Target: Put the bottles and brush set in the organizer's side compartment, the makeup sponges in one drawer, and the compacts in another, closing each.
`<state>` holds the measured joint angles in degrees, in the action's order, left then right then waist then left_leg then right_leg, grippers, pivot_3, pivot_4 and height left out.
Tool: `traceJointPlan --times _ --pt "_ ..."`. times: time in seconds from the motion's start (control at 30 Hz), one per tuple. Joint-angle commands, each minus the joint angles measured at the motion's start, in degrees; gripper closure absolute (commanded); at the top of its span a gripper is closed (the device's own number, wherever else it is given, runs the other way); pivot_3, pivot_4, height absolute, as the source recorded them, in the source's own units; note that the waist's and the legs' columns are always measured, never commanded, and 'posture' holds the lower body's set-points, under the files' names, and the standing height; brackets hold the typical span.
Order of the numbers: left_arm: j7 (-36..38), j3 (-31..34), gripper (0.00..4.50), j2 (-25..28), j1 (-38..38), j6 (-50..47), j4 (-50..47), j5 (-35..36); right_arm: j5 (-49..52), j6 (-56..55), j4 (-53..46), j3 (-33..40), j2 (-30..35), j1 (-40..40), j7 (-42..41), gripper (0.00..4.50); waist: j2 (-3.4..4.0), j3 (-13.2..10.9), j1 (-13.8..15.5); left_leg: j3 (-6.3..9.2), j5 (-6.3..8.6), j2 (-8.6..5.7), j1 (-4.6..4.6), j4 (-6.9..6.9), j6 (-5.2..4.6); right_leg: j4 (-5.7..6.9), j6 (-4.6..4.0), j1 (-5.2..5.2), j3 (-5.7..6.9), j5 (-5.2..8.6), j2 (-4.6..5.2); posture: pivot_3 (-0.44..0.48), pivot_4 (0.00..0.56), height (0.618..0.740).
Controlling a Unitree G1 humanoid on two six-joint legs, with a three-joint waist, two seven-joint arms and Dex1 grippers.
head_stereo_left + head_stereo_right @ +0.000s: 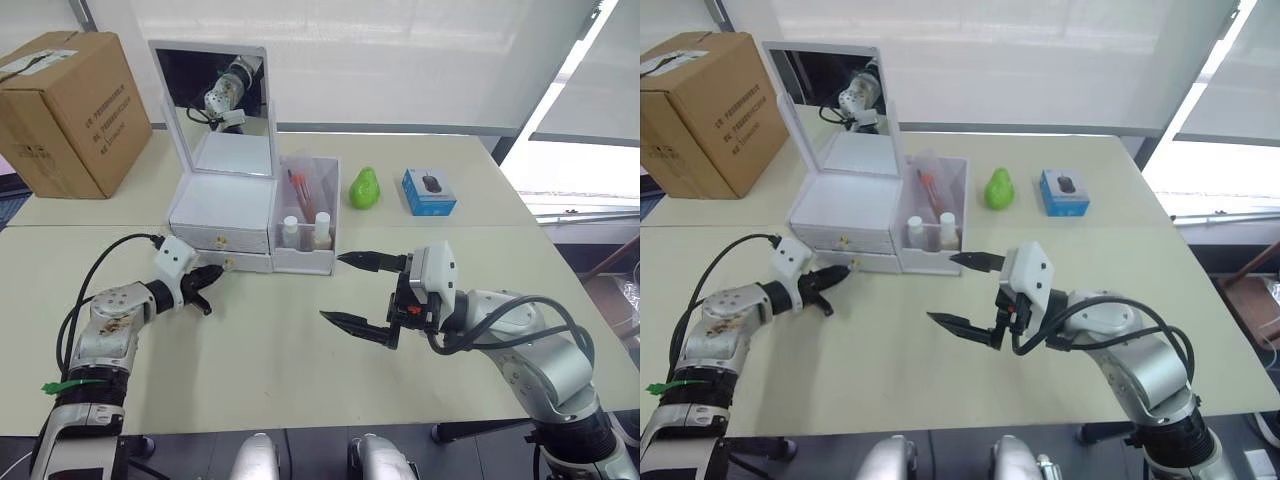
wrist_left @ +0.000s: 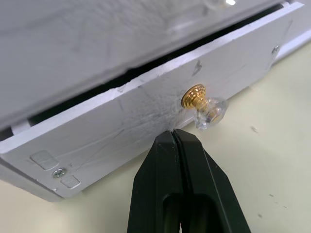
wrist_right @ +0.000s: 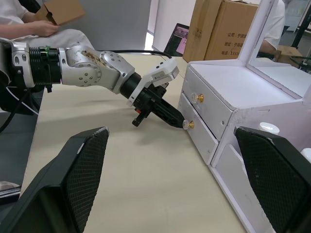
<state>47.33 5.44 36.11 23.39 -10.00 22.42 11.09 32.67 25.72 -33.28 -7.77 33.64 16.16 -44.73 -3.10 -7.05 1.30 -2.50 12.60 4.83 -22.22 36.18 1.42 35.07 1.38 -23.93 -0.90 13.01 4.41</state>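
The lower drawer (image 2: pixel 146 116) of the organizer (image 1: pixel 225 205) is seen slightly pulled out, a dark gap showing above its front, and its knob (image 2: pixel 204 104) lies just beside and ahead of the tips of the left gripper (image 2: pixel 173 133), whose jaws are pressed together on nothing; the tip is at the drawer front, beside the knob rather than around it. The drawer front runs lengthwise across the line of the jaws, so a straight push along them is judged enough to seat it; the left arm is clearly the nearer one. The right gripper (image 1: pixel 350 290) hangs over bare desk (image 1: pixel 300 370), well apart from the organizer, jaws spread wide and holding nothing. The knob is a clear faceted bead on a ribbed brass collar; the drawer front is matt white board, scuffed. In the side compartment (image 1: pixel 308 215), clear-walled, two white-capped bottles (image 1: pixel 305 232) stand with a brush set (image 1: pixel 300 190) behind them. A hinged mirror (image 1: pixel 212 95) stands upright on top. Further off on the desk are a green pear-shaped object (image 1: pixel 364 188), a blue box (image 1: pixel 429 191) and a cardboard carton (image 1: pixel 62 110).
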Motion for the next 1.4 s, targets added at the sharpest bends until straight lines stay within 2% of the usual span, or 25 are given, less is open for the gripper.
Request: traceJointPlan --times 0.03,0.5,0.7,0.83,0.87,0.97,1.13,1.2,1.23,1.37,1.4 --pt "-0.3 0.44 4.44 -0.08 1.41 1.8 -0.2 -0.09 0.09 0.41 -2.37 1.57 0.46 -0.3 0.66 0.0 0.0 0.0 0.01 0.0 0.0 0.0 0.0 0.0 0.0 0.0 0.04 0.0 0.0 -0.03 0.0 0.0 0.15 0.722" --pt "-0.4 0.55 4.44 -0.29 1.62 1.55 -0.18 -0.07 0.11 0.49 -2.31 1.67 0.59 -0.38 0.83 0.0 0.0 0.0 0.07 0.01 0.0 0.0 0.0 0.02 0.0 0.02 0.05 0.0 0.0 -0.03 0.0 0.0 0.15 0.722" --pt "1.16 2.45 4.44 1.04 -0.7 -1.05 -4.09 2.42 0.35 0.58 -2.51 2.01 0.89 -0.76 0.91 0.0 0.0 0.0 -0.07 0.01 0.0 0.0 -0.01 0.02 0.0 0.02 0.05 0.0 0.0 -0.04 0.0 0.0 0.15 0.722" --pt "6.7 9.68 4.44 6.58 -8.26 -6.28 -12.69 9.66 2.06 -0.21 -2.24 6.35 2.32 -3.73 0.2 0.0 -0.01 0.01 -0.79 0.02 0.0 0.03 0.01 -0.04 0.0 0.03 -0.08 -0.02 0.0 -0.11 -0.01 0.0 0.15 0.722" --pt "9.11 13.13 4.44 8.52 -10.77 -7.27 -14.19 12.46 1.85 -1.0 -1.37 8.62 2.85 -5.43 0.13 0.0 0.0 0.0 -0.86 0.0 0.0 0.03 0.02 -0.1 0.0 0.01 -0.17 -0.05 0.0 -0.16 0.0 0.0 0.15 0.722" --pt "15.25 21.91 3.84 13.83 -17.68 -10.18 -16.4 18.43 1.59 -2.94 1.27 15.15 4.21 -9.93 -0.34 0.0 0.09 -0.06 -0.84 0.0 0.0 0.04 0.09 -0.17 0.0 0.0 -0.31 -0.06 0.01 -0.08 0.0 0.0 0.15 0.722" --pt "21.75 32.42 2.26 22.01 -26.51 -13.5 -16.19 21.26 1.04 -7.91 8.28 25.73 7.34 -16.05 -4.39 0.0 0.36 -0.24 -0.21 -0.09 0.01 0.02 0.22 -0.17 0.02 -0.06 -0.19 -0.16 0.04 0.33 0.11 0.0 0.15 0.722" --pt "22.6 34.87 1.59 23.72 -28.52 -13.99 -16.0 21.0 0.96 -10.13 11.45 28.82 8.11 -17.92 -6.69 0.0 0.39 -0.26 0.11 -0.23 0.03 0.02 0.22 -0.18 0.04 -0.07 -0.16 -0.17 0.09 0.35 0.25 0.0 0.15 0.722" --pt "22.65 35.91 1.41 24.27 -29.43 -14.03 -15.76 20.58 0.88 -11.0 12.97 30.14 8.45 -18.9 -7.76 0.0 0.4 -0.26 0.23 -0.27 0.03 0.02 0.22 -0.18 0.05 -0.06 -0.16 -0.17 0.12 0.36 0.29 0.0 0.15 0.722" --pt "21.52 37.07 0.13 24.09 -30.48 -11.63 -12.93 18.53 -0.78 -16.12 22.06 33.62 9.37 -22.04 -12.59 0.0 0.42 -0.27 0.23 -0.41 0.05 0.01 0.22 -0.2 0.08 -0.06 -0.14 -0.16 0.15 0.37 0.37 0.0 0.15 0.722" --pt "21.31 36.95 0.04 23.73 -30.73 -11.14 -12.65 18.19 -1.45 -17.36 23.93 33.85 9.47 -22.37 -13.26 0.0 0.42 -0.27 0.12 -0.41 0.03 0.01 0.23 -0.2 0.04 -0.05 -0.14 -0.16 0.15 0.37 0.36 0.0 0.15 0.722"
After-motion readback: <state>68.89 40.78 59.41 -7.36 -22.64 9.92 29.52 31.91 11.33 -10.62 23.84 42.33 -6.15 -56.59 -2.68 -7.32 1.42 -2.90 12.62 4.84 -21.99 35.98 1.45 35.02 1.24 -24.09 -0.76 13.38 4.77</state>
